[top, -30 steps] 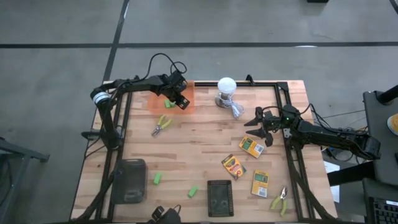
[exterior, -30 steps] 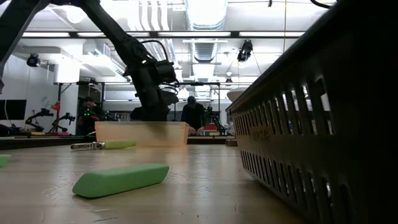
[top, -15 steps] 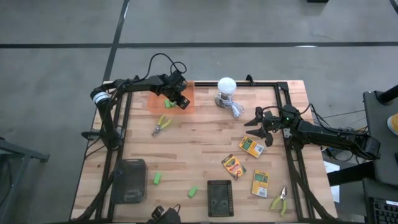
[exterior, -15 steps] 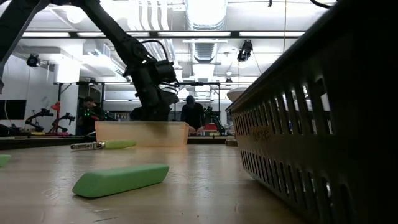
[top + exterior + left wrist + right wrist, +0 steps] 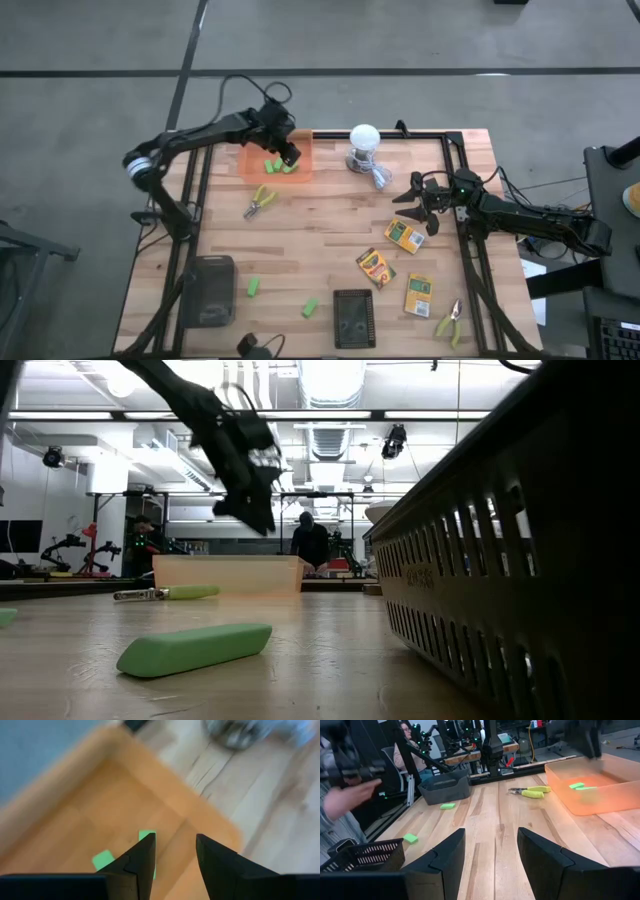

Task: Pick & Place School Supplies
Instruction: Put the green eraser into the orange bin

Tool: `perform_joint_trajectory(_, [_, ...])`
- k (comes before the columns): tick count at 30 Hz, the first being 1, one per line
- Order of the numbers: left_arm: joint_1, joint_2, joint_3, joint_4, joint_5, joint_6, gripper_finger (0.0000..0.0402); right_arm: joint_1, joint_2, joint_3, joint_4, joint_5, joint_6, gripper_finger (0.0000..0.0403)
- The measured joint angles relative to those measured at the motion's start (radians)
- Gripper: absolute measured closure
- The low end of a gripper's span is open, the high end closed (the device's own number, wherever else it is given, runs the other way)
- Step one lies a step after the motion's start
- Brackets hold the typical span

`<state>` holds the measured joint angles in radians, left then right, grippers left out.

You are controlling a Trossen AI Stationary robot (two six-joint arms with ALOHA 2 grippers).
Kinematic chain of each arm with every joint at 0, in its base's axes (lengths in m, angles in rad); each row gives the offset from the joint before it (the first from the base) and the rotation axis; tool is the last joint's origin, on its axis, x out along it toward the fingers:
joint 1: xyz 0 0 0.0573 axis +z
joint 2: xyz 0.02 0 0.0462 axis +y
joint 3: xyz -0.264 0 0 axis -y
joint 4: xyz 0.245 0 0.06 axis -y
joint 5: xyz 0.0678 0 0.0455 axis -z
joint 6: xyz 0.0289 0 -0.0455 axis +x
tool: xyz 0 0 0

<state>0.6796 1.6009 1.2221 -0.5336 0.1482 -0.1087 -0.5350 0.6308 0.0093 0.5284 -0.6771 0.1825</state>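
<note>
My left gripper [image 5: 283, 141] [image 5: 175, 855] [image 5: 247, 500] hangs open above the orange tray [image 5: 262, 157] [image 5: 228, 573], touching nothing. Three green blocks [image 5: 270, 165] [image 5: 289, 167] [image 5: 104, 859] lie flat on the tray floor. Two more green blocks [image 5: 253, 287] [image 5: 310, 308] [image 5: 195, 648] lie on the table near its front. One pair of pliers [image 5: 260, 200] [image 5: 530, 792] lies just in front of the tray, another [image 5: 450, 322] at the near right corner. Three crayon boxes [image 5: 404, 236] [image 5: 375, 267] [image 5: 418, 295] lie flat on the right. My right gripper [image 5: 412, 206] [image 5: 490, 855] waits open beside them.
A white bulb with a cable [image 5: 364, 141] stands right of the tray. A dark bin [image 5: 212, 290] and a dark mesh basket [image 5: 352, 318] [image 5: 520, 560] sit at the near edge. A person's hand [image 5: 345, 795] shows beyond the table. Bare wood lies mid-table.
My left gripper has risen out of the orange tray and now hangs well above its rim, shifted slightly toward the far edge. The spot it covered now shows another green block lying in the tray.
</note>
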Motion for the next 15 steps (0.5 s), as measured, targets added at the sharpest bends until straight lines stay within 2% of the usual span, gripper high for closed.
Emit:
perform_joint_trajectory(3, [-0.005,-0.088,0.002,-0.054,-0.011,-0.051,0.0257,0.000,0.000,0.000,0.000,0.000,0.000,0.0225])
perform_joint_trajectory(7, [-0.025,-0.177,0.002,-0.245,-0.068,-0.155,0.0257,0.000,0.000,0.000,0.000,0.000,0.000,0.0225])
perform_joint_trajectory(15, [-0.123,-0.280,0.002,-0.487,-0.157,-0.273,0.0257,0.000,0.000,0.000,0.000,0.000,0.000,0.0225])
